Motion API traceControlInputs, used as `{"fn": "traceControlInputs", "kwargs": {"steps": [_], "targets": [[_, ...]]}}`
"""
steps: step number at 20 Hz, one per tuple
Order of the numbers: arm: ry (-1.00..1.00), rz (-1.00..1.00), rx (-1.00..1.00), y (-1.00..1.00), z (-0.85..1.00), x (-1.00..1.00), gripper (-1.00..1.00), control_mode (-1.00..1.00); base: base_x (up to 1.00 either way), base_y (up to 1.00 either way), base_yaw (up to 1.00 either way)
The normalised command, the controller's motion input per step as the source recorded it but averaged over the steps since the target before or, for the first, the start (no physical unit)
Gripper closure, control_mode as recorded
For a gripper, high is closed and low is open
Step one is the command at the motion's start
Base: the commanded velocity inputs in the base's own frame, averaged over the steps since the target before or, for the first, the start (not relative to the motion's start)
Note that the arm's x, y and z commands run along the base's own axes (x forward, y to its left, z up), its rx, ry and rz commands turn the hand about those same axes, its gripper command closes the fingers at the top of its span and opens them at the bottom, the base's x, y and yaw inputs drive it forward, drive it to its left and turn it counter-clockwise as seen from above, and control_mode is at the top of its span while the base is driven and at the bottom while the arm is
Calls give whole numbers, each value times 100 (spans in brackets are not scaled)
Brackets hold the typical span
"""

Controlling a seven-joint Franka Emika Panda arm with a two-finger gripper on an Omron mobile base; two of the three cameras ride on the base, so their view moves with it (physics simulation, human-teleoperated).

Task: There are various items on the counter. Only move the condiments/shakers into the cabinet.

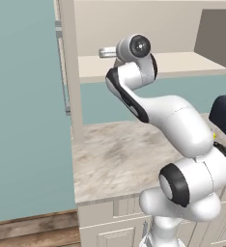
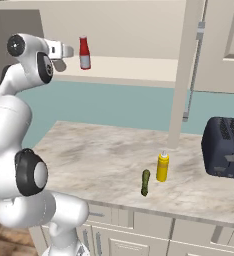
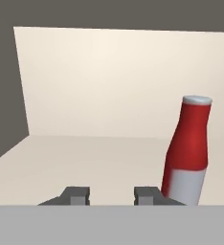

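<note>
The small red bottle (image 2: 84, 52) with a white cap stands upright on the cream shelf (image 2: 139, 67) of the wall cabinet. In the hand view the red bottle (image 3: 188, 153) is just right of my fingertips, apart from them. My gripper (image 3: 111, 195) is open with nothing between its fingers, and it hovers at the shelf's front (image 1: 182, 65), left of the bottle (image 2: 65, 51). The yellow squeeze bottle (image 2: 162, 167) and the dark green vegetable (image 2: 145, 183) stand side by side on the marbled counter (image 2: 99, 155). The grey shaker is out of view.
A dark toaster (image 2: 226, 147) sits at the counter's right end. The cabinet's tall side post (image 2: 183, 75) comes down to the counter just behind the yellow bottle. The greyish-brown inner side wall stands beside the shelf.
</note>
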Motion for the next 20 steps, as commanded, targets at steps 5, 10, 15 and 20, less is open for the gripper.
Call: {"fn": "traceControlInputs", "kwargs": {"steps": [5,10,15,20], "targets": [[2,0,0,0,-10,26,100,-100,0,0,0],[3,0,0,1,-8,29,100,-100,0,0,0],[0,0,0,6,0,26,100,-100,0,0,0],[0,0,-5,0,-14,13,100,-100,0,0,0]]}}
